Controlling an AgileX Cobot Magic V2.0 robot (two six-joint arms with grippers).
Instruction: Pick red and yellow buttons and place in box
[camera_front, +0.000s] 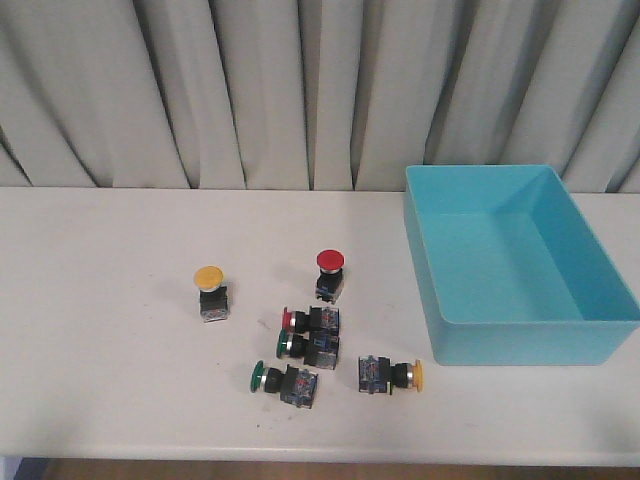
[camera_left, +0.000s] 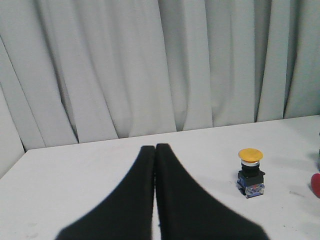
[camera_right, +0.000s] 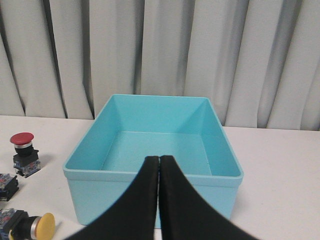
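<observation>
A yellow button (camera_front: 209, 291) stands upright left of centre; it also shows in the left wrist view (camera_left: 250, 171). A red button (camera_front: 330, 273) stands upright and shows in the right wrist view (camera_right: 24, 152). A second red button (camera_front: 309, 319) lies on its side. A second yellow button (camera_front: 390, 375) lies on its side near the box, seen in the right wrist view (camera_right: 30, 226). The turquoise box (camera_front: 590, 321) is empty (camera_right: 150, 174). My left gripper (camera_left: 155, 148) is shut and empty. My right gripper (camera_right: 159, 159) is shut and empty, in front of the box. Neither gripper shows in the front view.
Two green-capped buttons (camera_front: 308, 348) (camera_front: 285, 381) lie on their sides among the red and yellow ones. A grey curtain (camera_front: 250, 90) hangs behind the white table (camera_front: 100, 350). The table's front edge is close below the buttons.
</observation>
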